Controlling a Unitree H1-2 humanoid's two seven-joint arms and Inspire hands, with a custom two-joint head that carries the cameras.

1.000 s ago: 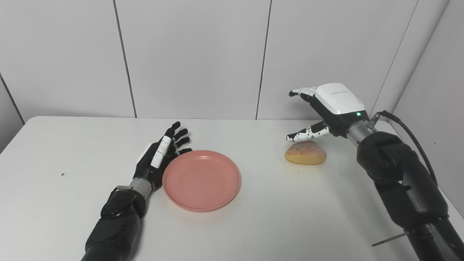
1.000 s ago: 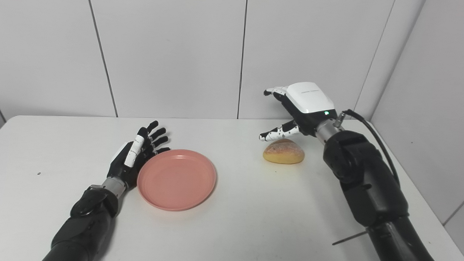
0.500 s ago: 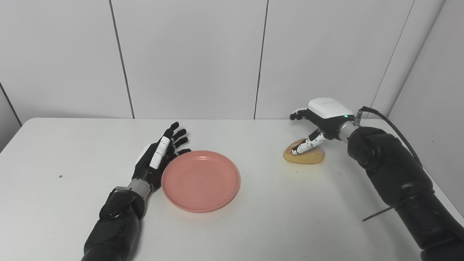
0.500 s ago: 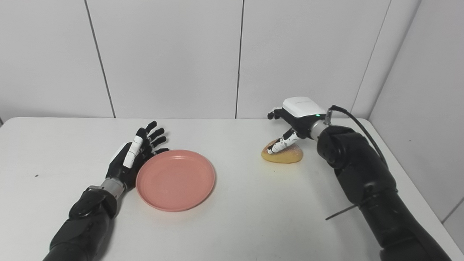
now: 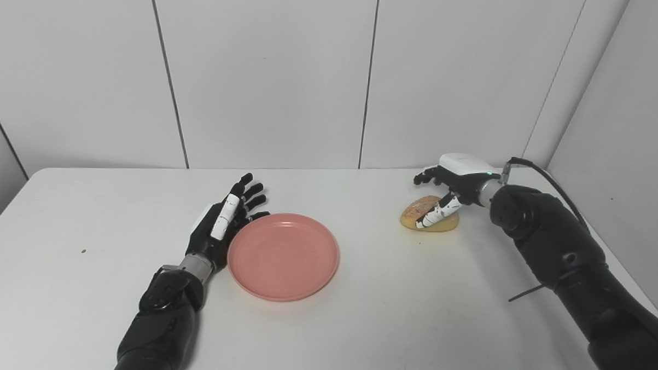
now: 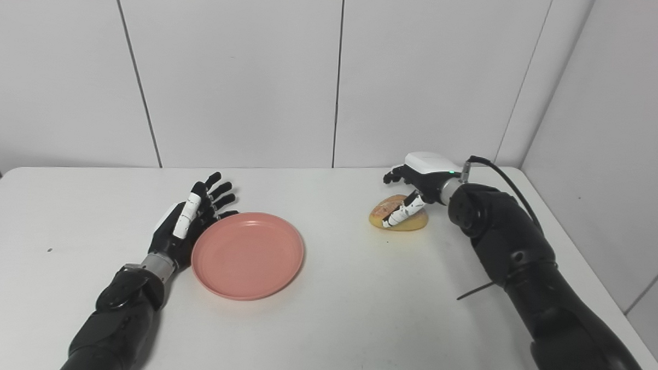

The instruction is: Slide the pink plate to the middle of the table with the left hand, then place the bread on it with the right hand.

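Note:
The pink plate [image 5: 283, 255] lies flat near the middle of the white table [image 5: 401, 308]. My left hand [image 5: 221, 225] is open, fingers straight and pointing away, its inner edge against the plate's left rim. The bread [image 5: 414, 210], a golden bun, sits on the table at the right rear. My right hand [image 5: 456, 176] is low over it, open: the thumb [image 5: 436, 213] runs across the bun's near side and the fingers [image 5: 425, 177] reach past its far side. The bun rests on the table.
A white panelled wall stands right behind the table's far edge, and a side wall closes in on the right. A black cable [image 5: 548, 181] arcs over my right forearm. The table's far edge runs close behind the bread.
My right hand has dropped from above the bread down around it, thumb now across its front. The plate and left hand keep their places; the camera shifted slightly.

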